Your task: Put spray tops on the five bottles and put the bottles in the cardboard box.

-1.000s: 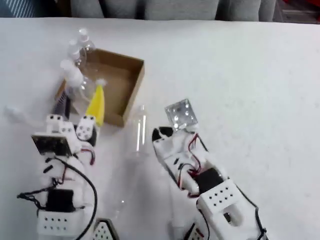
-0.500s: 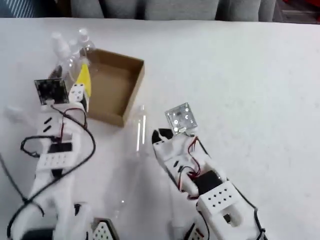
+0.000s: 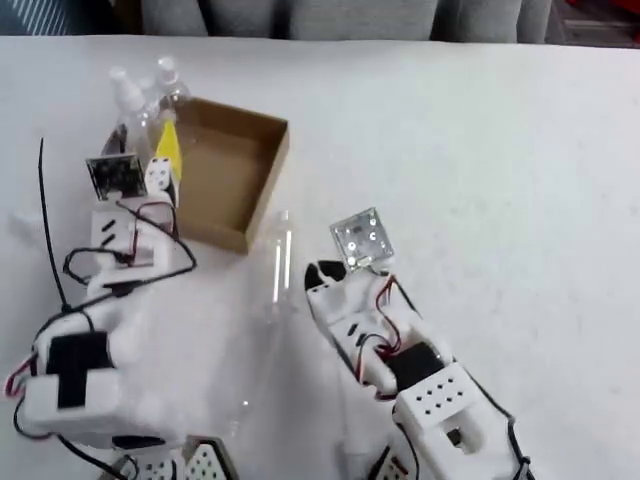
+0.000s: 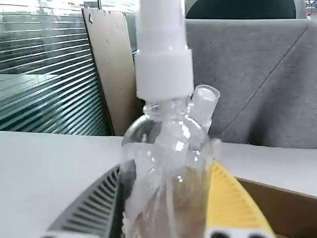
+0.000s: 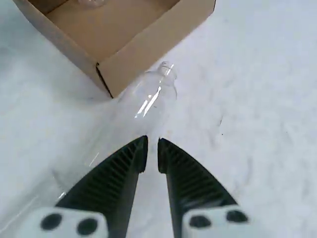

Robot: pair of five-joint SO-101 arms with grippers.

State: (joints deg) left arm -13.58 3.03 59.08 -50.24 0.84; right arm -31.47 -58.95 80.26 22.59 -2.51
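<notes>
My left gripper [image 3: 152, 138] stands at the far left corner of the cardboard box [image 3: 270, 170], shut on a clear bottle [image 4: 168, 144] that carries a white spray top [image 4: 163, 49]. The bottle sits upright between the grey and yellow fingers [image 4: 233, 208]. Two capped bottles [image 3: 165, 75] stand close together inside the box, and a spray top shows behind the held one. A capless clear bottle [image 3: 280, 255] [image 5: 151, 96] lies on the table by the box's near corner. My right gripper [image 5: 151, 148] [image 3: 315, 270] is slightly open just short of it, holding nothing.
The box wall [image 5: 153, 42] is close ahead of the right gripper. A small white piece [image 3: 25, 225] lies on the table at the far left. Grey chairs line the table's far edge. The right half of the white table is open room.
The left arm has stretched away from the box's near side toward its far left corner, carrying the capped bottle along. The right arm has stayed put.
</notes>
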